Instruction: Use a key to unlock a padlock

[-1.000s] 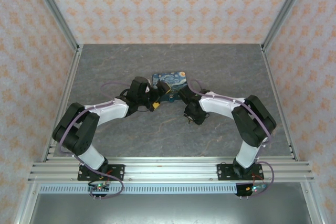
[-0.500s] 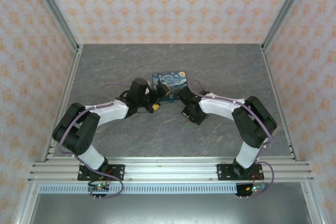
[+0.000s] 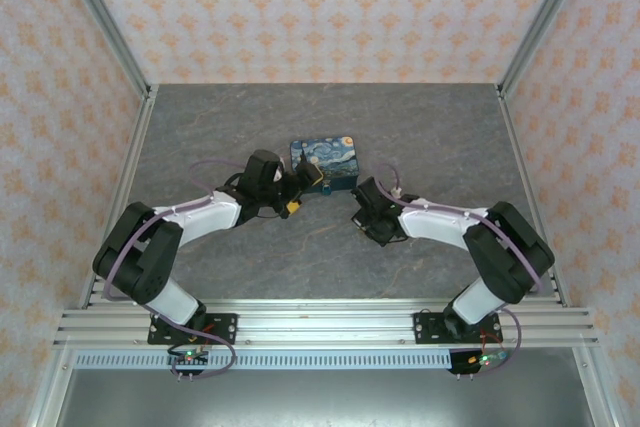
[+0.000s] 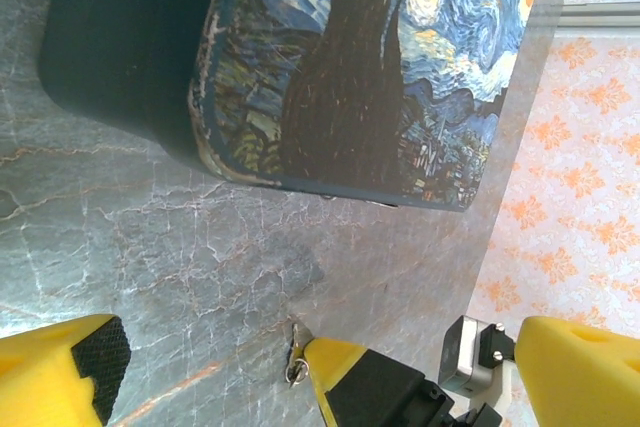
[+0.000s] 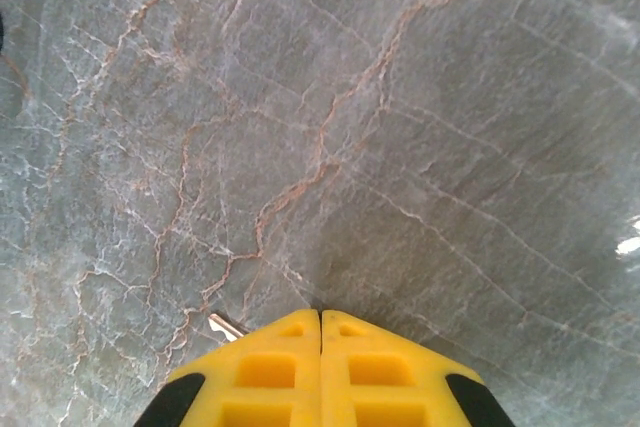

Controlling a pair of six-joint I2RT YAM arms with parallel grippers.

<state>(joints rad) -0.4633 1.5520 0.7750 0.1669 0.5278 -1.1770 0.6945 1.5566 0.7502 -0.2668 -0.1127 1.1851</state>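
The small silvery key [image 4: 296, 355] with its ring lies on the stone table, right at the tip of my right gripper [image 4: 330, 372]. In the right wrist view the right gripper [image 5: 321, 315] has its yellow fingers pressed together. The key's tip [image 5: 222, 325] pokes out from under the left finger, and I cannot tell whether it is pinched. My left gripper [image 4: 320, 347] is wide open, with its fingers on either side of that spot, just short of the dark blue painted box [image 4: 380, 67]. Seen from above, both grippers [image 3: 297, 195] [image 3: 358, 213] meet in front of the box [image 3: 322, 155]. The padlock is visible at the front of the box.
The grey marbled table [image 3: 430, 137] has open room to the left, right and rear of the box. Patterned walls and aluminium posts [image 3: 105, 17] close in the sides and back. A rail [image 3: 320, 325] runs along the near edge.
My right gripper's jaws have closed. The right arm's elbow has swung right and toward the near edge. The left arm has shifted only slightly.
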